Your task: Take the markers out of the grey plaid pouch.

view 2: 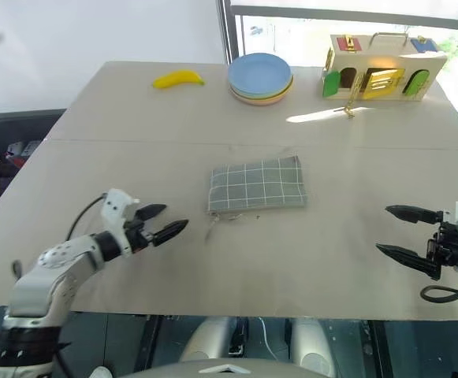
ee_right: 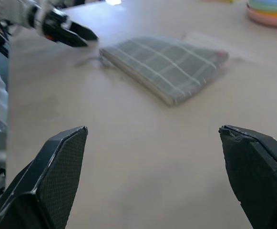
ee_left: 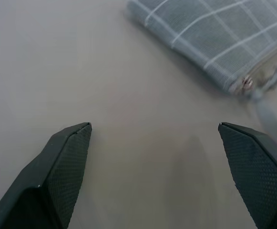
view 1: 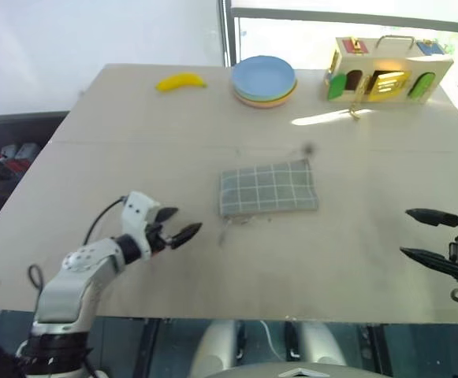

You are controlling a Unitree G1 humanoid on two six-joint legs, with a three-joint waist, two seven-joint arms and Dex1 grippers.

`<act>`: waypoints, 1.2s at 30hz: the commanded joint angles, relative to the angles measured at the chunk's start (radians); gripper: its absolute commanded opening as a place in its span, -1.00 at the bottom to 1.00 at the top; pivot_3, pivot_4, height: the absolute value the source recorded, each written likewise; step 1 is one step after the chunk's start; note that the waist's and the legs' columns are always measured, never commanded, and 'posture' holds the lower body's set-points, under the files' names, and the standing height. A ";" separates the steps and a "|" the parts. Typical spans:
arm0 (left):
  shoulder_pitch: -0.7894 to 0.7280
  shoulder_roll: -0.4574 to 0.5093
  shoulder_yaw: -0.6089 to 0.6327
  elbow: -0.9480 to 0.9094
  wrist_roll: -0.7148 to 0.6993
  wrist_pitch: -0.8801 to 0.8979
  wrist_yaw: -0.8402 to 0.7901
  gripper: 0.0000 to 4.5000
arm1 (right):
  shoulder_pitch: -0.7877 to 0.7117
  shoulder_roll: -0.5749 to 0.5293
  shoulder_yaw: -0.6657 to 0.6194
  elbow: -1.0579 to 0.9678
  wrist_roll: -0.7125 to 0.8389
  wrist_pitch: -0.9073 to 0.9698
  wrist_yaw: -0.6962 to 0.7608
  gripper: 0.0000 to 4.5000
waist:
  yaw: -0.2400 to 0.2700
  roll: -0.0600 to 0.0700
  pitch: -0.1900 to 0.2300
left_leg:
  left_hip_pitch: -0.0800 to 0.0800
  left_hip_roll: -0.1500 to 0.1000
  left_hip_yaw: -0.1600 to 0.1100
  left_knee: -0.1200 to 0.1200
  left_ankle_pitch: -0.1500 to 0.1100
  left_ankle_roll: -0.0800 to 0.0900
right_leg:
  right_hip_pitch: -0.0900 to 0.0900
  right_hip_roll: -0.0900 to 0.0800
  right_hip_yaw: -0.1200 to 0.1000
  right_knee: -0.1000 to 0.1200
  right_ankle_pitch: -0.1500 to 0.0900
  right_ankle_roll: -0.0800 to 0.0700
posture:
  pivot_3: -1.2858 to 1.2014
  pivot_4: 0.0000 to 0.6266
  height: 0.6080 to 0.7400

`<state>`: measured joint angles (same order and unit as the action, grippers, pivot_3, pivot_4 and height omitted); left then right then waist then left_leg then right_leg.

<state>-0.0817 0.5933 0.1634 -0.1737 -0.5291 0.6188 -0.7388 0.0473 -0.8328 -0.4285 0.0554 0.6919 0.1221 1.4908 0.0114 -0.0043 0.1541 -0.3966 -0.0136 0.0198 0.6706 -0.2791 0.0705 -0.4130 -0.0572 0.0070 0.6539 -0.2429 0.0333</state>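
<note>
At frame centre, the pouch point(view 1: 269, 189) lies flat on the table point(view 1: 134, 110), apparently closed, no markers out. Left claw point(view 1: 178, 224) at lower left and right claw point(view 1: 427, 235) at right both gape, empty. Task unstarted.

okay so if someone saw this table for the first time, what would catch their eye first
Probably the grey plaid pouch lying flat and closed mid-table, with the left gripper and right gripper open on either side, neither touching it. Then the colour along the far edge: a yellow banana, stacked plates and a toy house.
</note>
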 commanded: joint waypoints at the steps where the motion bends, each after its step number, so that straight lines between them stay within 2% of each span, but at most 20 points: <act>1: -0.061 -0.024 0.005 0.080 -0.116 0.161 -0.038 0.96 | -0.013 0.001 -0.015 -0.083 0.058 0.024 0.016 1.00 | 0.002 0.000 0.000 | 0.000 0.000 0.000 0.000 0.000 0.000 | 0.000 0.000 0.000 0.001 0.000 0.000 | 0.03 -0.52 1.00; 7: -0.184 -0.070 -0.003 0.235 -0.194 0.371 -0.021 0.96 | 0.001 0.017 -0.030 -0.107 0.068 0.030 -0.007 1.00 | 0.013 0.005 -0.004 | 0.002 -0.001 -0.001 0.005 0.000 0.000 | 0.003 0.000 -0.001 0.003 0.000 0.000 | 0.03 -0.52 1.00; 10: -0.228 -0.063 -0.114 0.242 -0.050 0.182 -0.068 0.96 | 0.028 0.028 -0.048 -0.115 0.069 0.025 -0.020 1.00 | 0.021 0.006 -0.005 | 0.004 -0.001 -0.001 0.006 0.000 0.000 | 0.005 0.000 -0.001 0.004 0.000 0.000 | 0.03 -0.52 1.00; 11: -0.239 -0.057 -0.148 0.257 0.039 0.036 -0.073 0.96 | 0.037 0.030 -0.054 -0.122 0.073 0.026 -0.026 1.00 | 0.025 0.007 -0.006 | 0.005 -0.001 -0.001 0.006 0.000 0.000 | 0.007 -0.001 -0.001 0.004 0.000 0.000 | 0.03 -0.52 1.00; 15: -0.308 -0.056 -0.171 0.409 0.221 -0.309 -0.041 0.96 | 0.060 0.042 -0.071 -0.141 0.081 0.027 -0.046 1.00 | 0.026 0.007 -0.006 | 0.006 -0.001 0.000 0.006 0.000 0.000 | 0.007 -0.001 0.000 0.004 0.000 -0.001 | 0.03 -0.52 1.00; 16: -0.333 -0.073 -0.142 0.448 0.212 -0.342 -0.028 0.96 | 0.064 0.045 -0.073 -0.144 0.082 0.026 -0.049 1.00 | 0.024 0.007 -0.006 | 0.006 -0.001 -0.001 0.006 0.000 0.000 | 0.006 -0.001 0.000 0.005 0.000 -0.001 | 0.03 -0.52 1.00; 18: -0.402 -0.115 -0.041 0.504 0.094 -0.213 0.008 0.96 | 0.070 0.048 -0.074 -0.148 0.082 0.025 -0.054 1.00 | 0.022 0.007 -0.005 | 0.004 0.000 0.000 0.006 0.000 0.000 | 0.004 -0.001 0.001 0.005 0.000 -0.001 | 0.03 -0.52 1.00; 22: -0.445 -0.103 0.009 0.486 -0.123 0.300 -0.041 0.96 | 0.073 0.052 -0.074 -0.152 0.081 0.026 -0.061 1.00 | 0.010 0.004 -0.004 | -0.002 -0.001 0.000 0.007 0.000 0.000 | -0.001 -0.001 0.000 0.006 0.000 0.000 | 0.03 -0.52 1.00; 23: -0.447 -0.104 0.021 0.471 -0.160 0.378 -0.038 0.96 | 0.072 0.053 -0.073 -0.151 0.081 0.025 -0.063 1.00 | 0.008 0.004 -0.004 | -0.002 -0.001 0.000 0.007 0.000 0.000 | 0.000 -0.001 0.000 0.005 0.000 0.000 | 0.03 -0.52 1.00; 27: -0.402 -0.076 -0.041 0.364 -0.152 0.430 -0.066 0.96 | 0.066 0.052 -0.073 -0.148 0.081 0.025 -0.066 1.00 | 0.004 0.004 -0.004 | -0.002 -0.001 0.000 0.007 0.001 -0.002 | 0.001 0.000 -0.001 0.003 0.000 0.001 | 0.03 -0.52 1.00; 29: -0.371 -0.071 -0.058 0.311 -0.106 0.306 -0.097 0.96 | 0.068 0.053 -0.076 -0.150 0.082 0.027 -0.068 1.00 | 0.004 0.004 -0.004 | -0.002 -0.001 0.000 0.007 0.002 -0.002 | 0.001 0.000 0.000 0.003 0.000 0.001 | 0.03 -0.52 1.00; 32: -0.349 -0.063 -0.074 0.299 0.039 -0.044 -0.125 0.96 | 0.077 0.053 -0.081 -0.155 0.085 0.030 -0.072 1.00 | 0.004 0.003 -0.004 | 0.000 -0.001 0.000 0.007 0.002 -0.003 | 0.002 0.000 0.000 0.004 0.000 0.000 | 0.03 -0.52 1.00; 35: -0.375 -0.055 -0.049 0.424 0.201 -0.455 -0.064 0.96 | 0.079 0.052 -0.084 -0.157 0.093 0.037 -0.077 1.00 | 0.005 0.002 -0.003 | 0.000 0.000 -0.001 0.006 0.001 -0.002 | 0.001 -0.001 0.000 0.004 0.000 -0.001 | 0.03 -0.52 1.00; 36: -0.373 -0.015 -0.087 0.470 0.286 -0.610 -0.080 0.96 | 0.078 0.051 -0.087 -0.157 0.097 0.040 -0.079 1.00 | 0.005 0.002 -0.003 | 0.000 0.000 -0.001 0.006 0.001 -0.002 | 0.001 -0.001 0.000 0.004 0.000 -0.001 | 0.03 -0.52 1.00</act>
<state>-0.4394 0.5265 0.0886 0.2485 -0.3620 0.2688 -0.8115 0.1281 -0.7796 -0.4781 -0.0693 0.7556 0.1540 1.4133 0.0162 -0.0019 0.1510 -0.3969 -0.0140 0.0192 0.6765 -0.2783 0.0688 -0.4125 -0.0582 0.0071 0.6581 -0.2426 0.0322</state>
